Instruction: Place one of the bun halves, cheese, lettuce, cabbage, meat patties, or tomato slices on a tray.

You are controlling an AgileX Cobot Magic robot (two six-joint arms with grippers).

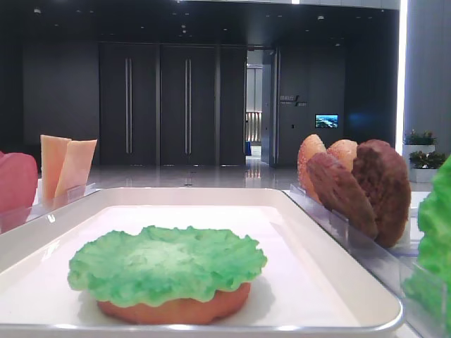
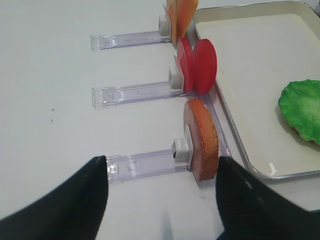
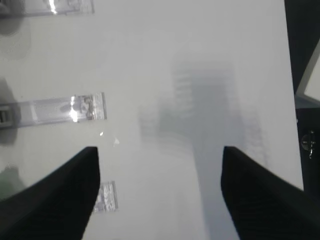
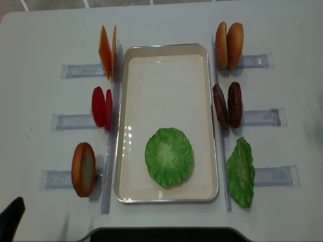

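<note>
Currently the tray (image 4: 166, 50) sits mid-table (image 4: 30, 40), long axis running away from the robot. One lettuce leaf (image 4: 169, 156) lies flat in its near half, on top of a bun half (image 1: 176, 310) whose orange edge shows under the leaf in the low front view. Rest of the tray floor is bare white.

Left of the tray, three clear holders (image 4: 75, 70) lie on the table, each with pieces standing on edge at the tray end: cheese (image 4: 105, 53) farthest, tomato slices (image 4: 101, 107) in the middle, a single bun (image 4: 83, 169) nearest. Right of the tray, same layout: two buns (image 4: 228, 44) far, two patties (image 4: 227, 104) middle, a second lettuce leaf (image 4: 240, 172) near, leaning against its holder.

Left pincer (image 2: 160, 200): both dark fingers (image 2: 75, 200) frame the bottom of the left wrist view, spread wide apart with nothing between them. It hovers over the table beside the nearest left holder; the lone bun on edge stands just ahead, near the right finger, not touching as far as I can tell.

Right pincer (image 3: 160, 195): fingers (image 3: 55, 200) also spread wide, nothing gripped. The wrist view is blurred; it looks down on bare table with its own shadow, and clear holder ends show at the left edge. Neither arm shows clearly in the overhead view, only a dark tip at the bottom left corner.
</note>
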